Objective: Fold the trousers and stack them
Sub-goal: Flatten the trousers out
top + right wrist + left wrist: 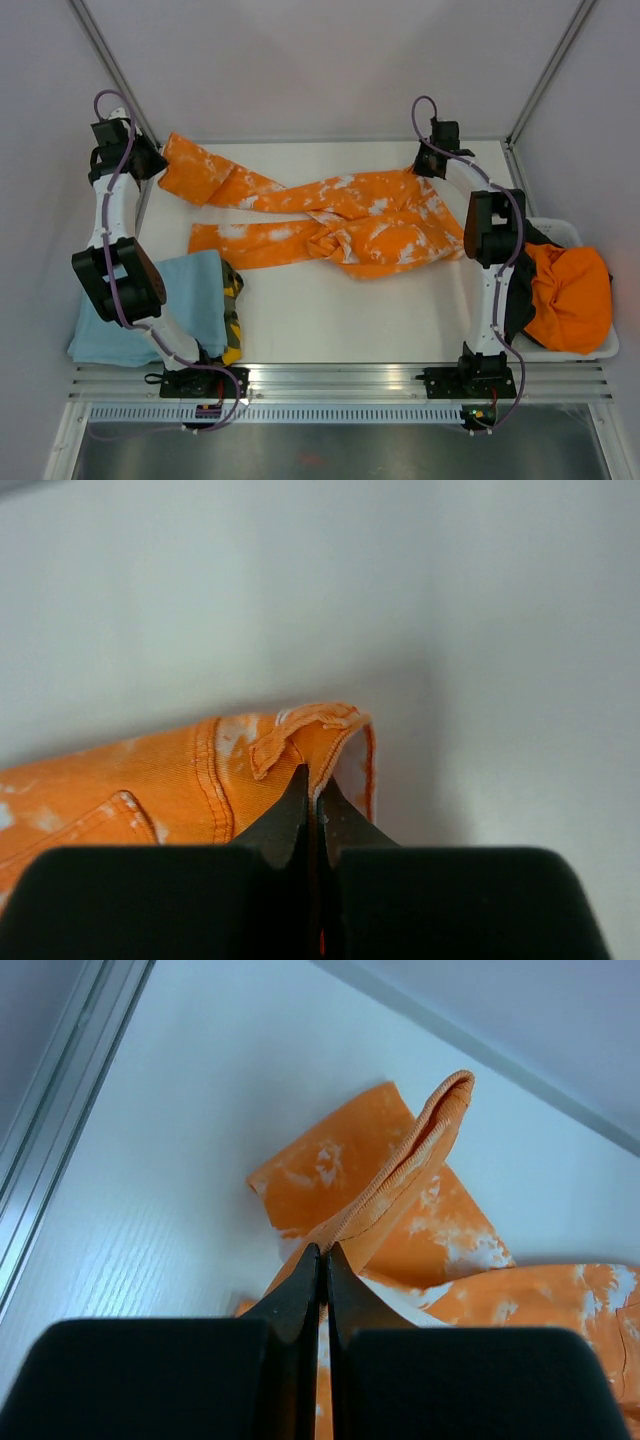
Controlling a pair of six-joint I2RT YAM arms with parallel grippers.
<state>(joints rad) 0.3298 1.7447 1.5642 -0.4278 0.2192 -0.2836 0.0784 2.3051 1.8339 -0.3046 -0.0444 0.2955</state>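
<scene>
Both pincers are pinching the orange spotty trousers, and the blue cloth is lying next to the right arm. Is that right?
Not quite. The blue cloth lies next to the left arm, not the right one, as the top external view shows. The rest holds: the left pincer and the right pincer are both shut on the orange spotty trousers.

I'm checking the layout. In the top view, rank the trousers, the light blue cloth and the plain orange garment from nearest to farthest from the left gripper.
1. trousers: leg end held by the left gripper, far left.
2. light blue cloth: near left.
3. plain orange garment: far right side.
</scene>
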